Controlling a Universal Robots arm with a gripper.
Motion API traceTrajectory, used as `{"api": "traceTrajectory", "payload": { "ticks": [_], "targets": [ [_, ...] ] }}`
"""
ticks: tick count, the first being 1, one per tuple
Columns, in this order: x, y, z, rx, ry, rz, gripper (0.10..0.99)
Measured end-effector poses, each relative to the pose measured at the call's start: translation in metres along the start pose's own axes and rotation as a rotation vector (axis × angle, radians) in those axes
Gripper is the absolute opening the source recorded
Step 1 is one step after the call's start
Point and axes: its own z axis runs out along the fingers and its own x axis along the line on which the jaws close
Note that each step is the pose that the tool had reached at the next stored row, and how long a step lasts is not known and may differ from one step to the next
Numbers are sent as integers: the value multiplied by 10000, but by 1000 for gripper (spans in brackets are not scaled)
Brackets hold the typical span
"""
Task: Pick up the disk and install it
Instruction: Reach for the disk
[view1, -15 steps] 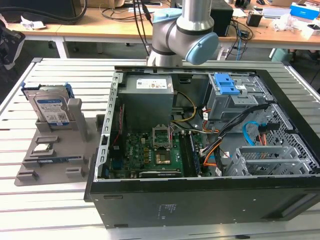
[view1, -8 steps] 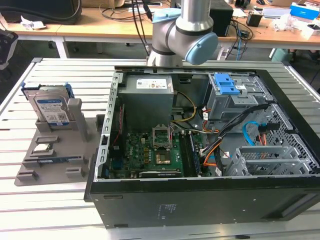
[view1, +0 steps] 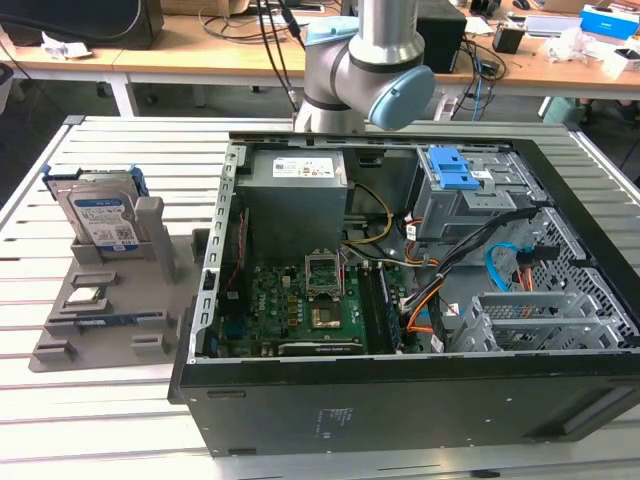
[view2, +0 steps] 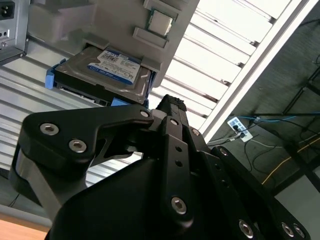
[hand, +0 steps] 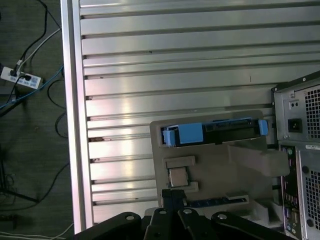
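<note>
The disk (view1: 100, 210) is a silver hard drive with a white-and-blue label and blue side rails. It stands tilted in a slot of the grey holder (view1: 150, 240) on the exterior view's left. Both wrist views show the disk (view2: 112, 70) (hand: 215, 132), edge-on in the first wrist view. My gripper (view2: 170, 102) (hand: 173, 192) hangs well above the holder, apart from the disk. Its black fingers are shut together with nothing between them.
An open computer case (view1: 210, 300) lies beside the holder, with a motherboard (view1: 300, 310), a power supply (view1: 295, 190) and a drive cage with a blue latch (view1: 450, 170). A small square chip (view1: 85, 295) (hand: 177, 176) rests on the holder. The slatted metal table (view1: 120, 140) ends near a power strip (hand: 20, 79).
</note>
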Motion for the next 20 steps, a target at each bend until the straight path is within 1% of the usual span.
{"api": "traceTrajectory", "payload": {
  "ticks": [3, 5, 20],
  "targets": [
    [54, -4, -1, 0, 0, -1, 106],
    [73, -5, -2, 0, 1, 0, 106],
    [81, -6, -1, 0, 1, -1, 106]
  ]
}}
